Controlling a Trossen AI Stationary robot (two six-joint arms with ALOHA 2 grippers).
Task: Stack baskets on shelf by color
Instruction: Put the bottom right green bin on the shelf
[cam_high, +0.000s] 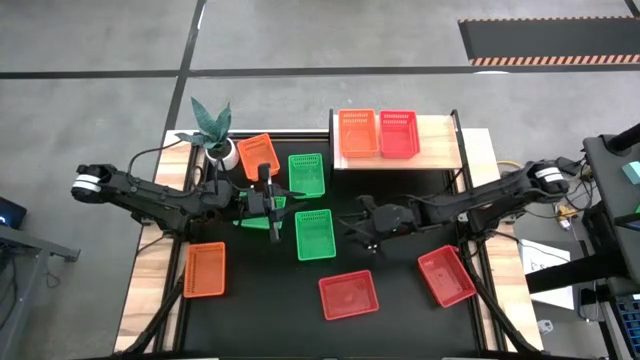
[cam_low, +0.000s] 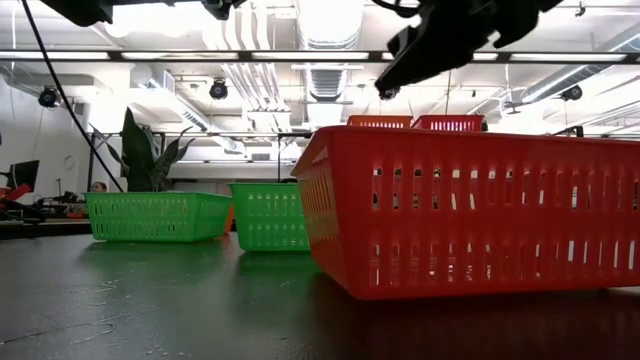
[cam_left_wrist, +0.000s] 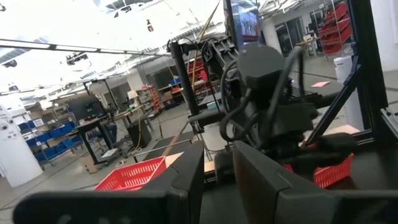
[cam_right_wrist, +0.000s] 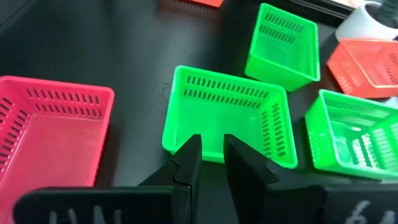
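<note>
High view, working out from the front edge toward the shelf (cam_high: 440, 148): two red baskets and one orange sit farthest from it, three green midway. Right gripper (cam_high: 362, 228) hovers, jaws slightly parted, empty; left gripper's (cam_high: 262, 205) jaws I cannot tell. Shelf holds only two (orange, red).

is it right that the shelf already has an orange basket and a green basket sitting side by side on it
Not quite. In the high view the shelf holds an orange basket and, beside it, a red basket, not a green one. All three green baskets are down on the black tabletop, for example this green basket.
</note>
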